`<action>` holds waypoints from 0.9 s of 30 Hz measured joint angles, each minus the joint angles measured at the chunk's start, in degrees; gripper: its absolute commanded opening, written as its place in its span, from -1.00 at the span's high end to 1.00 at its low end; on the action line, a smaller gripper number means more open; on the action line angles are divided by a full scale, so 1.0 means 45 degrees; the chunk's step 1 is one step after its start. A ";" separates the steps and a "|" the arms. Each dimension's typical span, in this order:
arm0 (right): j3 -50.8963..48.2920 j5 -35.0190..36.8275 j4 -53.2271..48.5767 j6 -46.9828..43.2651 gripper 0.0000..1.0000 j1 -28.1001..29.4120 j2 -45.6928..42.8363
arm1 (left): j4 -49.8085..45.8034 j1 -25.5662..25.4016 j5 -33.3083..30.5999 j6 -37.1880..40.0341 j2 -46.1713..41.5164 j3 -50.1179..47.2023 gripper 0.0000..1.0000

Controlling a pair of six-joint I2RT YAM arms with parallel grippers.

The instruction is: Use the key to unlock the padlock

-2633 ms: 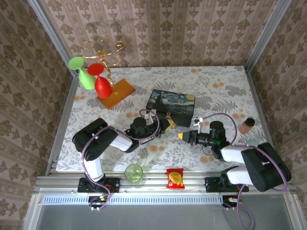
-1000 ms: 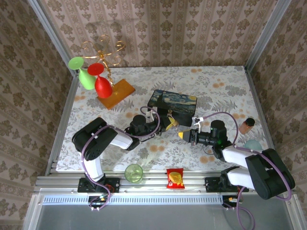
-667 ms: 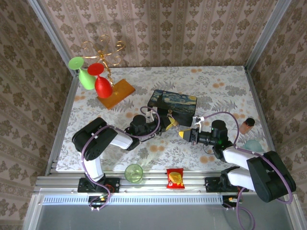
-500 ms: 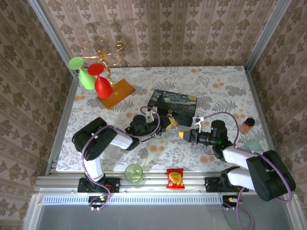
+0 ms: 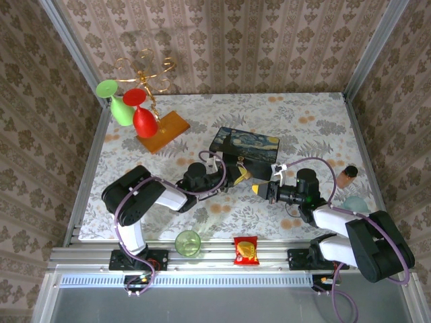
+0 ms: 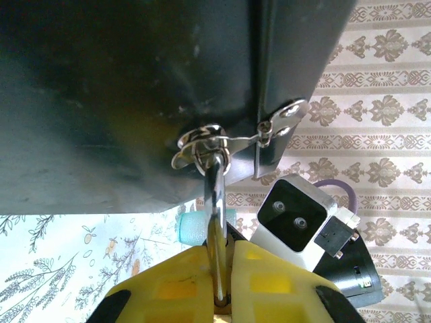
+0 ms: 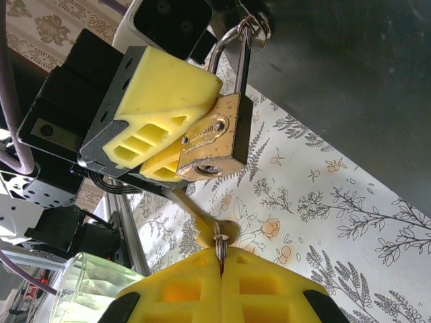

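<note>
The brass padlock (image 7: 215, 141) hangs by its silvery shackle (image 7: 232, 57) from the metal clasp (image 6: 215, 142) of the dark painted box (image 5: 246, 148). My left gripper (image 6: 219, 256) is shut on the padlock's shackle, seen between the yellow fingers (image 7: 165, 84). My right gripper (image 7: 221, 259) is shut on the key (image 7: 202, 217), gripping it at the head and ring. The key's blade slants up towards the padlock's lower left corner, just beside the keyhole (image 7: 209, 168) and not in it. From above, both grippers (image 5: 237, 173) (image 5: 258, 190) meet in front of the box.
A green cup (image 5: 188, 242) and a red snack packet (image 5: 246, 250) lie at the near edge. Red and green glasses on a wooden stand (image 5: 145, 121) are far left. A small brown bottle (image 5: 347, 176) and a teal object (image 5: 354, 204) sit at the right.
The right gripper has stayed almost still with the key. The box and the left gripper have shifted slightly to the right.
</note>
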 measured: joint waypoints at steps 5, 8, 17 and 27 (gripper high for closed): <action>0.0000 0.0034 -0.0034 -0.0005 1.00 0.0000 -0.0087 | 0.0000 0.0393 0.0029 0.0000 -0.0087 -0.0044 1.00; 0.0000 0.0029 -0.0039 -0.0005 1.00 0.0000 -0.0078 | -0.0005 0.0520 0.0024 0.0005 -0.0233 -0.0155 1.00; 0.0933 0.1370 -0.2239 -0.1001 1.00 0.1209 0.0015 | -0.0005 0.0481 0.0034 0.0102 -0.0228 -0.0165 0.97; 0.2234 0.4459 -0.7368 -0.1515 1.00 0.2448 -0.0865 | 0.0865 0.0175 -0.0602 0.1219 0.2108 -0.0767 0.91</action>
